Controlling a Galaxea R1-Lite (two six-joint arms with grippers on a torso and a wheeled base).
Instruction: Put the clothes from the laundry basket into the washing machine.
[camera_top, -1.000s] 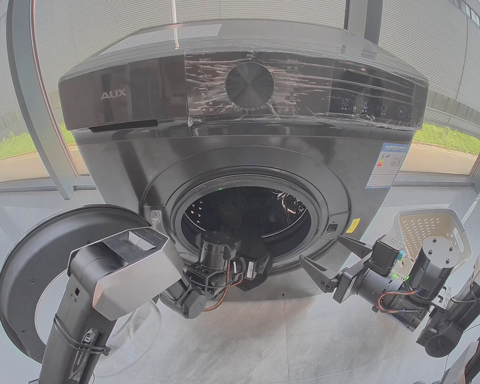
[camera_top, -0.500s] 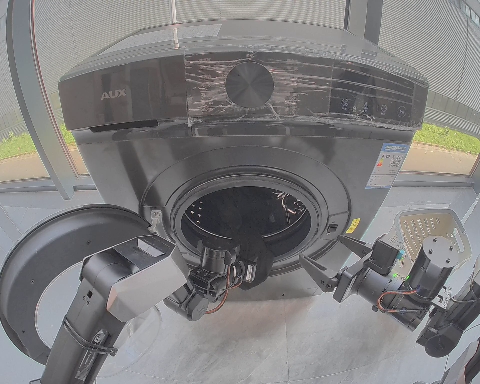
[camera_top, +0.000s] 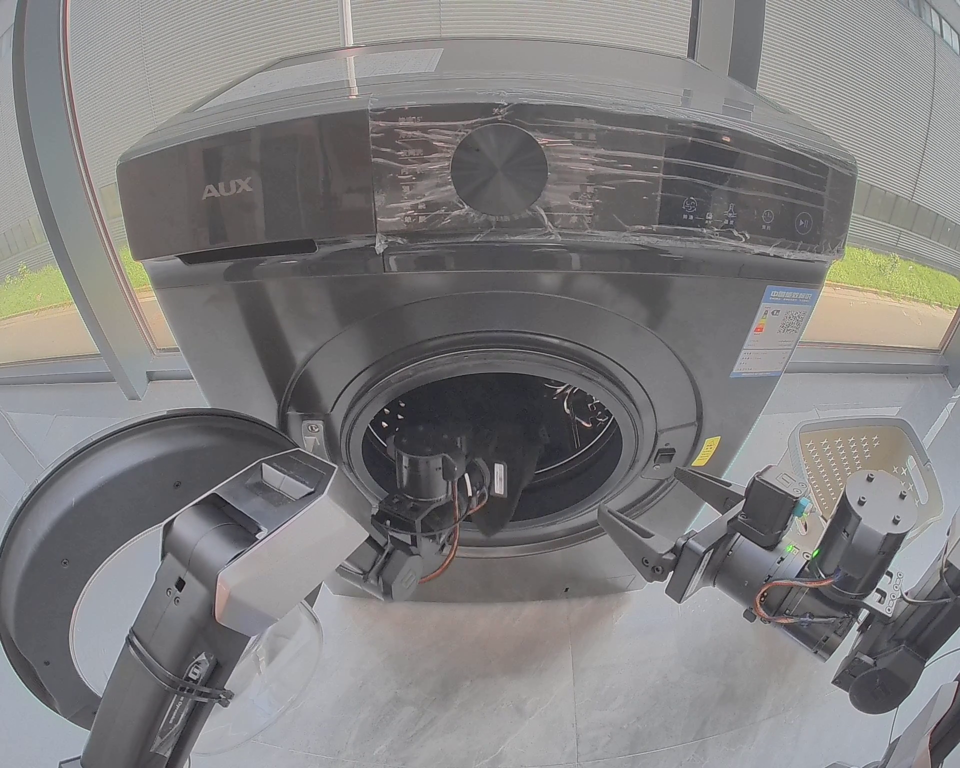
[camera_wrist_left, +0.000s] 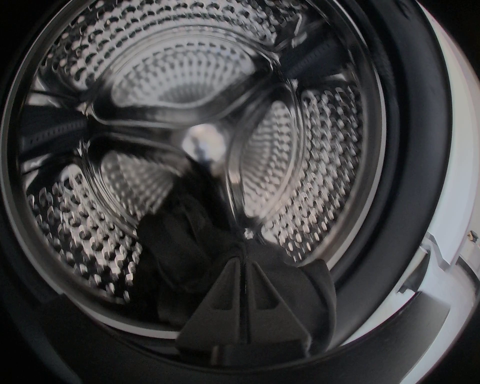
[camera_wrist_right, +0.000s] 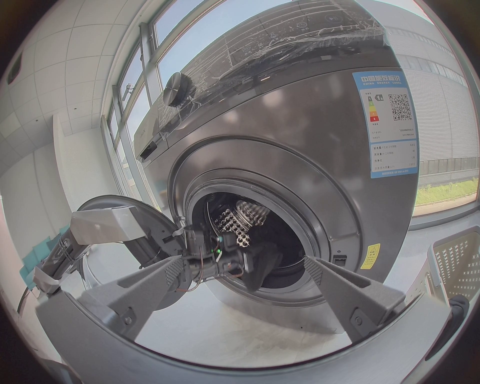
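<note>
Black garment (camera_wrist_left: 175, 245) is pinched in the left claw (camera_wrist_left: 243, 267), whose fingers are together at the drum (camera_wrist_left: 175, 85) mouth of the washing machine (camera_top: 480, 290). The loading step looks near release: I judge it should push past the door seal (camera_wrist_left: 415, 150) (a likely snag), then let go. The right claw (camera_top: 642, 497) hangs spread near the laundry basket (camera_top: 850, 455), and the open door (camera_top: 90, 520) bounds the left.

Glossy metal washing machine (camera_top: 250, 320), shiny dimpled steel drum (camera_wrist_left: 320, 150), matt black cloth (camera_wrist_left: 170, 235), perforated plastic laundry basket (camera_top: 850, 450)
</note>
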